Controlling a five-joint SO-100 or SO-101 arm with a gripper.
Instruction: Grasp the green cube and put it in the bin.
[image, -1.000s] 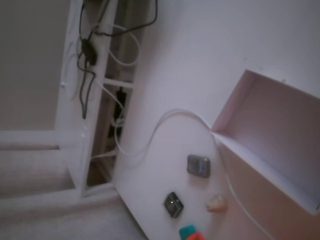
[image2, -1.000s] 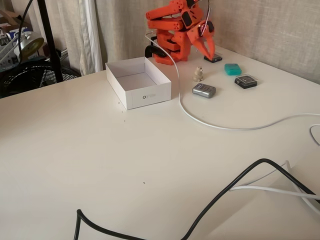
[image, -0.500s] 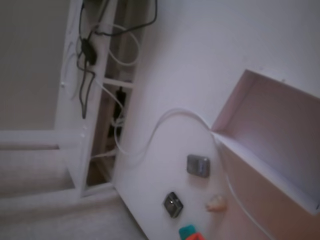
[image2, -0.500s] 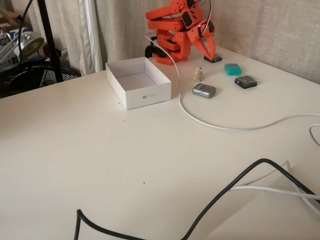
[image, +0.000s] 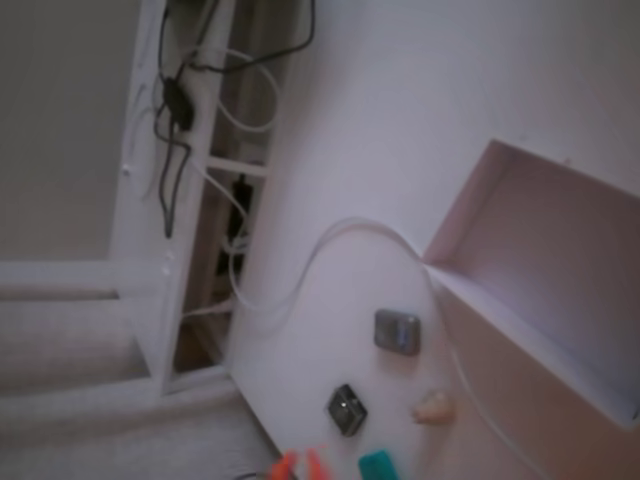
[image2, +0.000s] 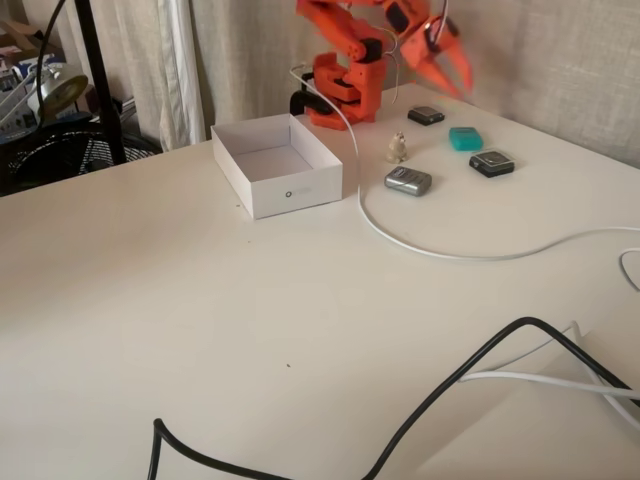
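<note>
The green cube lies on the white table near the far right, and also shows at the bottom edge of a fixed view. My orange gripper hangs in the air above and slightly left of the cube, motion-blurred, its fingers spread with nothing between them. Two orange fingertips poke in at the bottom edge, left of the cube. The bin is a white open box left of the arm's base; its wall fills the right side of a fixed view.
A grey block, a dark block, another dark block and a small beige figurine lie around the cube. A white cable curves past them. A black cable crosses the front.
The arm has risen and swung right, so the gripper went from low beside the far dark block to up above the green cube. The orange tips shifted left of the cube.
</note>
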